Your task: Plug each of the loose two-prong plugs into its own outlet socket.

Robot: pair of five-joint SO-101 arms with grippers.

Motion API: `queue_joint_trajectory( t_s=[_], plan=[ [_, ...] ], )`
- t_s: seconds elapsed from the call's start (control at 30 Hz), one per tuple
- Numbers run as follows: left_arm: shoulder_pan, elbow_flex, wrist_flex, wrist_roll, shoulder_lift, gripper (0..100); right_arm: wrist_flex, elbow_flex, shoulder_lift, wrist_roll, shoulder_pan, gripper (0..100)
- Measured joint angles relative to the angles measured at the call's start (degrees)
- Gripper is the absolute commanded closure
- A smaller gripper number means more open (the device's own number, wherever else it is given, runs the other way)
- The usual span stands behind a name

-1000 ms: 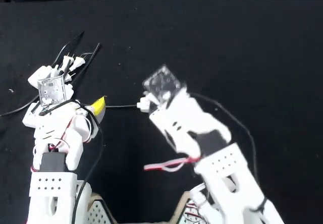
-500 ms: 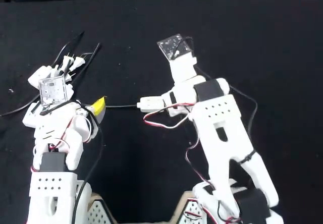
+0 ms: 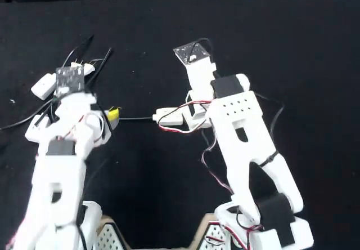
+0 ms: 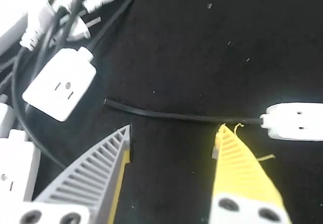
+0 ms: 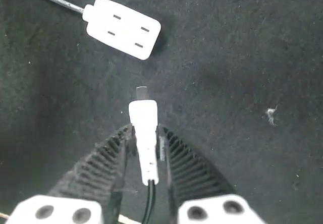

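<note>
The black table [image 3: 315, 64] fills the high view. On it the right arm [image 3: 242, 132] stretches from the lower right edge up to the middle of the frame, and the left arm [image 3: 62, 160] rises along the left side. The middle outlet socket [image 3: 167, 116], a white oblong block, lies on the cloth at the centre of the frame, just beside the right arm's forward end. In the left wrist view a square outlet socket [image 4: 59, 82] lies face up among a cluster of black cables and white plugs and blocks. That cluster sits in the upper left of the high view, where the loose plugs [image 3: 84, 68] lie with their prongs bare. The right gripper [image 5: 145, 132] is clamped on a white two-prong plug [image 5: 144, 118], with both ribbed fingers pressed to its sides. The plug's prongs point toward the middle outlet socket, which lies near but apart from them, its slots facing up. The left gripper [image 4: 174, 138] is spread wide and holds nothing. A thin black cord [image 4: 176, 115] runs on the table across the gap between its fingertips to the middle outlet socket.
</note>
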Motion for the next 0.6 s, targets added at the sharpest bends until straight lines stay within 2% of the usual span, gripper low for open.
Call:
queue_joint_trajectory(
  t_s=[0.13, 0.33, 0.6],
  plan=[
    [0.4, -8.6, 0.0, 0.1, 14.1, 73, 0.0, 0.0, 0.0, 0.0, 2.2, 98.8],
    [5.4, -21.2, -0.3, -0.4, 30.8, 73, 0.0, 0.0, 0.0, 0.0, 3.6, 98.8],
    [6.2, -34.7, -0.5, -6.7, 51.9, 73, -2.8, 4.3, 0.0, 0.0, 3.8, 98.8]
  ],
)
